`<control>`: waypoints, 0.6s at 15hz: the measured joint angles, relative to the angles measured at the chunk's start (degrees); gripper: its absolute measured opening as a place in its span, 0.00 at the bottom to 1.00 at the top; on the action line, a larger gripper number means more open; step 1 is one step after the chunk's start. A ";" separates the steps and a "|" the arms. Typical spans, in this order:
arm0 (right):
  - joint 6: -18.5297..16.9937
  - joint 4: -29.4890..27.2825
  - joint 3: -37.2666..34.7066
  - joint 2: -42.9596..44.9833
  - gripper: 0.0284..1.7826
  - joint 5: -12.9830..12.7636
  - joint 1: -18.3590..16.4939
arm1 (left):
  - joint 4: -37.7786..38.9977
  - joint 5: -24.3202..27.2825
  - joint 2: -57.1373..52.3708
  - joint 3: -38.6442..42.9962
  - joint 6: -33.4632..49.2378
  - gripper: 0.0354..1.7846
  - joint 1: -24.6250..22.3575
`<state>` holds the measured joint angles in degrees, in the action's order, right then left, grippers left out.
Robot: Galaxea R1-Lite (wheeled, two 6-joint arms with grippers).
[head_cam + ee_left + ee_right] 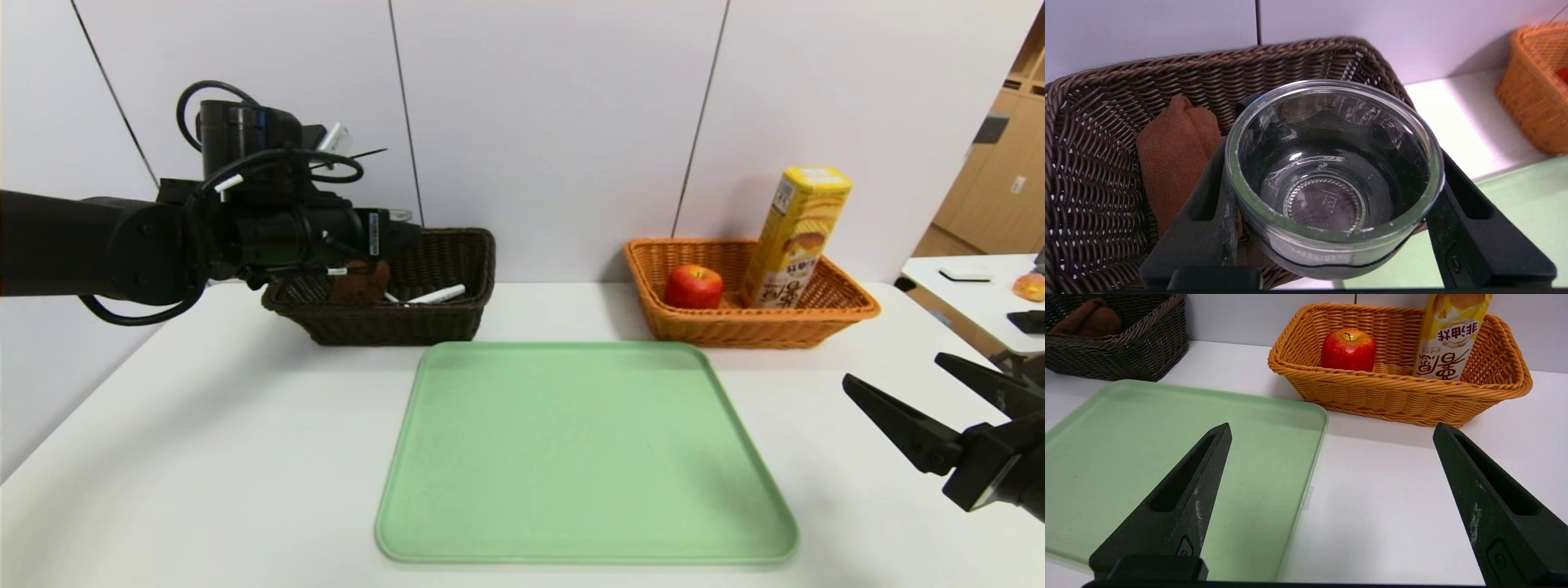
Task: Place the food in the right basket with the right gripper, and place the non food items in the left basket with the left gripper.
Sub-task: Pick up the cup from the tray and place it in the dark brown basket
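Holding a glass bowl [1333,179] in our left gripper [1331,228] over the dark basket [1094,171], we worried a high drop might crack it; the right gripper [1331,506] idled wide open.

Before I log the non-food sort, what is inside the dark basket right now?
Inside the dark basket lie a brown cloth and a white pen. The left gripper holds a glass bowl over it, hiding part of the floor.

The yellow box [1449,335] carries Chinese characters, seemingly "非油炸" and "薯愿".
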<state>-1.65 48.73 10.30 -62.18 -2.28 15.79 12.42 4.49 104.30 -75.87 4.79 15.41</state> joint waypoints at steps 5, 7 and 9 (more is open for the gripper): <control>0.00 -0.07 -0.63 0.26 0.95 0.02 0.00 | -13.39 -4.02 6.19 -11.12 -2.84 0.69 -0.15; 0.00 -0.07 -0.77 0.34 0.95 0.07 0.00 | -15.14 -4.95 9.42 -14.31 -2.89 0.69 -0.23; -0.02 -0.07 -0.80 0.39 0.95 0.05 0.00 | -15.29 -6.02 12.57 -15.99 -2.93 0.69 0.00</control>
<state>-1.67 48.65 9.50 -61.79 -2.23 15.79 -2.86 -1.54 116.87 -91.87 1.87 15.41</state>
